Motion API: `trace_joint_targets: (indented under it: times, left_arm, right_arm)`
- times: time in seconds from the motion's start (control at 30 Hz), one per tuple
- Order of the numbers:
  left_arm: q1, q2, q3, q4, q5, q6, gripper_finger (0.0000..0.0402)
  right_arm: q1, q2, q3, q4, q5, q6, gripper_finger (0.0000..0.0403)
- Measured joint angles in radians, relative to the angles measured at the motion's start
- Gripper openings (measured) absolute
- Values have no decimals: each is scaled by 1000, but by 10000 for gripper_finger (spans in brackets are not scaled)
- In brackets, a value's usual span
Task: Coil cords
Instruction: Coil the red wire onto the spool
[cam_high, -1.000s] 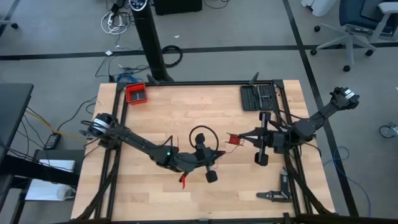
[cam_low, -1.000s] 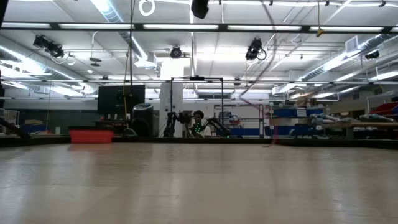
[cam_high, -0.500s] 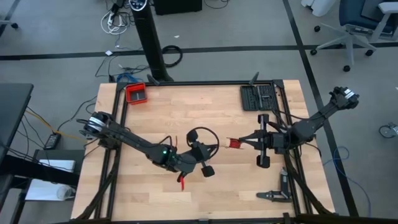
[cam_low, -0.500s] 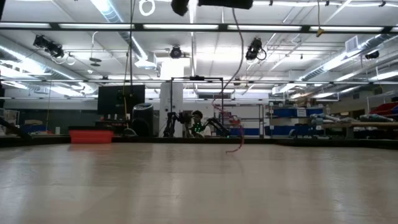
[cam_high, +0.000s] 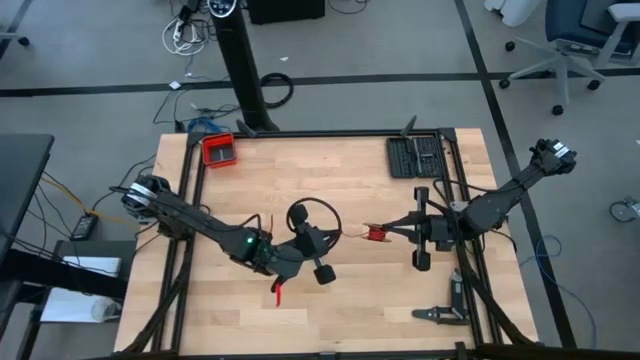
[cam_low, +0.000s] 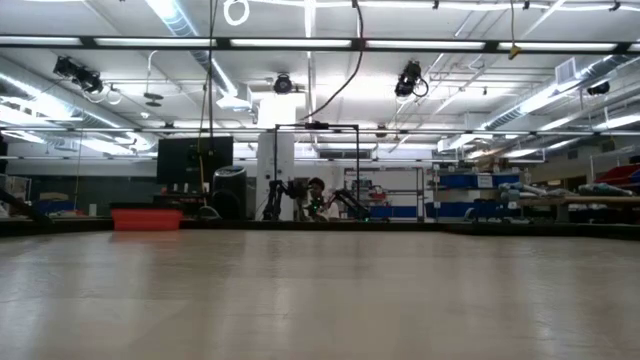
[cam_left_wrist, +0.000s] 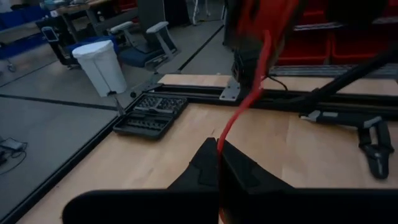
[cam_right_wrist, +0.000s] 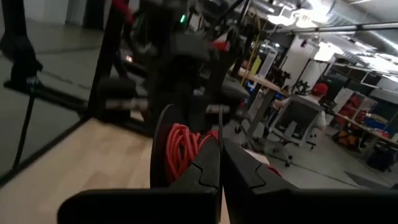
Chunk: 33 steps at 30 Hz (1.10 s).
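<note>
L gripper (cam_high: 338, 236) clamped, R gripper (cam_high: 386, 233) clamped

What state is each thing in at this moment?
red cord: small coiled bundle, pinched at the right gripper's tips, one strand running to the left gripper.
right gripper: shut on the bundle.
left gripper: shut on the strand.
black cable loop: round loop by the left arm.
red tray: at the table's far corner.

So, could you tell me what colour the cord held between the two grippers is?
Red. The cord shows best in the right wrist view, as a small coiled bundle.
</note>
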Motion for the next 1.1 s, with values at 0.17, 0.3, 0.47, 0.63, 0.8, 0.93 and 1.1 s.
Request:
trace_joint_targets:
  times: [0.17, 0.3, 0.47, 0.63, 0.8, 0.93, 1.1]
  left_arm:
    - [-4, 0, 37, 6, 29, -3, 0]
    - [-6, 0, 51, 29, 63, -23, 0]
    - [-5, 4, 51, 82, 95, -28, 0]
    - [0, 26, 51, 138, 103, -23, 0]
    - [19, 64, 52, 217, 127, -22, 0]
    - [39, 103, 51, 276, 130, -22, 0]
    - [57, 144, 51, 377, 126, 7, 0]
  right_arm:
    - [-20, 1, 0, -67, 5, -12, 1]
    - [-42, 13, 0, -93, 51, -12, 1]
    - [-66, 46, 0, -93, 113, -12, 1]
    - [-85, 94, 0, -74, 186, -11, 1]
    - [-92, 165, 2, 2, 243, -12, 1]
    - [-97, 211, 2, 30, 278, -13, 1]
    - [-107, 251, 2, 56, 290, -11, 1]
